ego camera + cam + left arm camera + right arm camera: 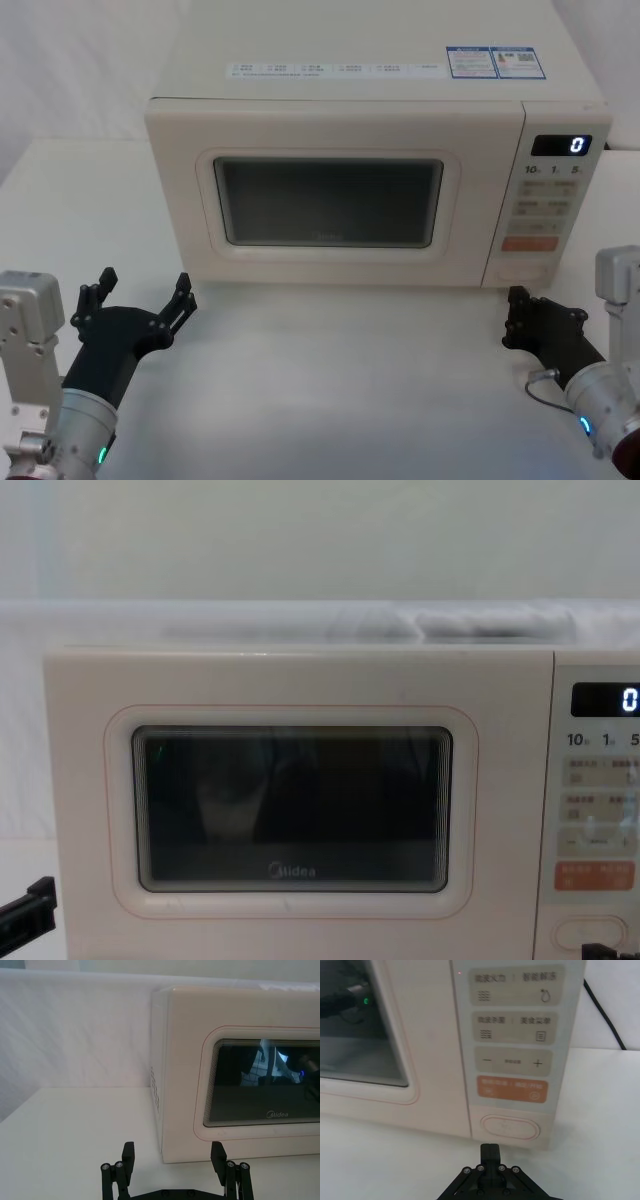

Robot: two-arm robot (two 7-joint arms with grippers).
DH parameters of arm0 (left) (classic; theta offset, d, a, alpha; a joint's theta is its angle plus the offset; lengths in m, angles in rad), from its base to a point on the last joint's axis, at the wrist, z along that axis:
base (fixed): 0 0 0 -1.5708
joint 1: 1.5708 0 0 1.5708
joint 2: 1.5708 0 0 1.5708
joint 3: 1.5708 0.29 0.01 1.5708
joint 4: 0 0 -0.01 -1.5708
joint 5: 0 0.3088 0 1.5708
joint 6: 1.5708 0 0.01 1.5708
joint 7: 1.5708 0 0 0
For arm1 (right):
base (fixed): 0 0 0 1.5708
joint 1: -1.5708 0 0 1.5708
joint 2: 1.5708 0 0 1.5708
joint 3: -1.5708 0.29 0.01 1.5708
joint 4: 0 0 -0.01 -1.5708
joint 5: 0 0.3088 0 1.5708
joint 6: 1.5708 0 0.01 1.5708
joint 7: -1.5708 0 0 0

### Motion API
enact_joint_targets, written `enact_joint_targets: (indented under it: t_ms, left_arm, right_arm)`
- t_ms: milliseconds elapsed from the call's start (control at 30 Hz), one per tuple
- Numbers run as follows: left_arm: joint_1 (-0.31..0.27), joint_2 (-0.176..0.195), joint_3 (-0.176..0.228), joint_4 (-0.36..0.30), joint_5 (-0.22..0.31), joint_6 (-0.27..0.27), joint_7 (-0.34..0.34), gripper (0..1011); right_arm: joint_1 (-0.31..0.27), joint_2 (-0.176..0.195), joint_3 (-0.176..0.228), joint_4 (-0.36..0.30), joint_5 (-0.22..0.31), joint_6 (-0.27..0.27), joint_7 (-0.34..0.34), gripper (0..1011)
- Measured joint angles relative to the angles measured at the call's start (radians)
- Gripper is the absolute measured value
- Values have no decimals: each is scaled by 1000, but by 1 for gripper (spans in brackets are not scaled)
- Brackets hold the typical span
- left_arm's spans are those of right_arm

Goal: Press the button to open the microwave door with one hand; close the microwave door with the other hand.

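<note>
The cream microwave door [330, 205] with its dark window is closed flush with the body; the left wrist view shows it [186, 1085] from its left corner. The pill-shaped button [523, 270] sits at the bottom of the control panel, under the orange-red key. My right gripper [516, 303] is shut and low over the table, its tip pointing at the button [510, 1127] a short gap away, not touching; the right wrist view shows the closed tip [490, 1150]. My left gripper [145, 290] stands open in front of the door's lower left corner, nothing between its fingers [128, 1154].
The microwave's control panel [548, 190] shows a lit "0" on its display. A black cable [602, 1010] runs behind the microwave's right side. White table [330, 380] stretches between the two arms.
</note>
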Motion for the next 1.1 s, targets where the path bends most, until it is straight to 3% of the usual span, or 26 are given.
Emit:
enact_joint_targets:
  t_ms: [267,1100]
  left_arm:
    - [0,0,0,0,0,0,0,1001]
    - [0,0,0,0,0,0,0,1001]
  right_arm:
    - [34,-13,12,47,-1,-30,0,0]
    - [64,-34,25,93,3,-62,3,0]
